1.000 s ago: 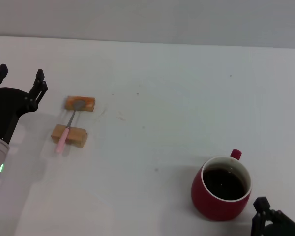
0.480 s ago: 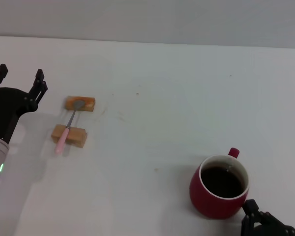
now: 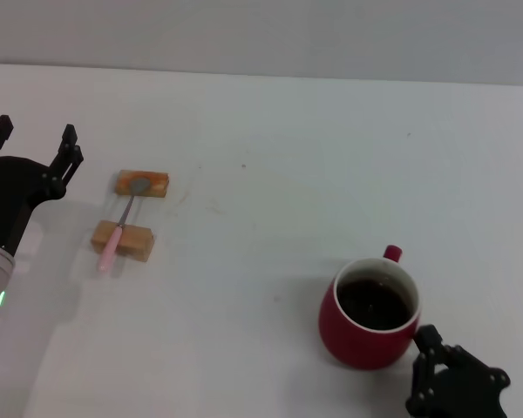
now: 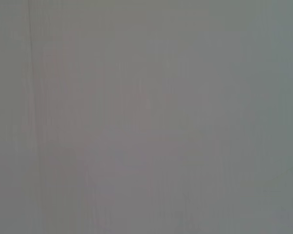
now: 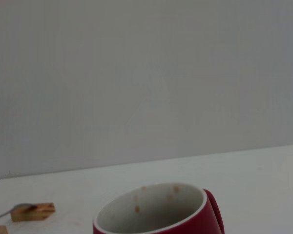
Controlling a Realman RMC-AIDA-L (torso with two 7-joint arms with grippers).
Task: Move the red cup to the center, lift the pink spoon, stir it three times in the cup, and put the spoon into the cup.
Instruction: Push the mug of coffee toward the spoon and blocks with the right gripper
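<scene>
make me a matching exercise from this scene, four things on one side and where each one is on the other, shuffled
Things:
1. red cup
2. pink spoon
3. left tool
4. right tool

Places:
A. lying across two wooden blocks
B. at the table's left edge, beside the blocks
C. near right part of the table, dark liquid inside
D. at the near right, right next to the cup

Pairs: 1-C, 2-A, 3-B, 4-D

No readable text

No lettering, label, brand, number or sign can be read on anything in the head view or in either wrist view.
</scene>
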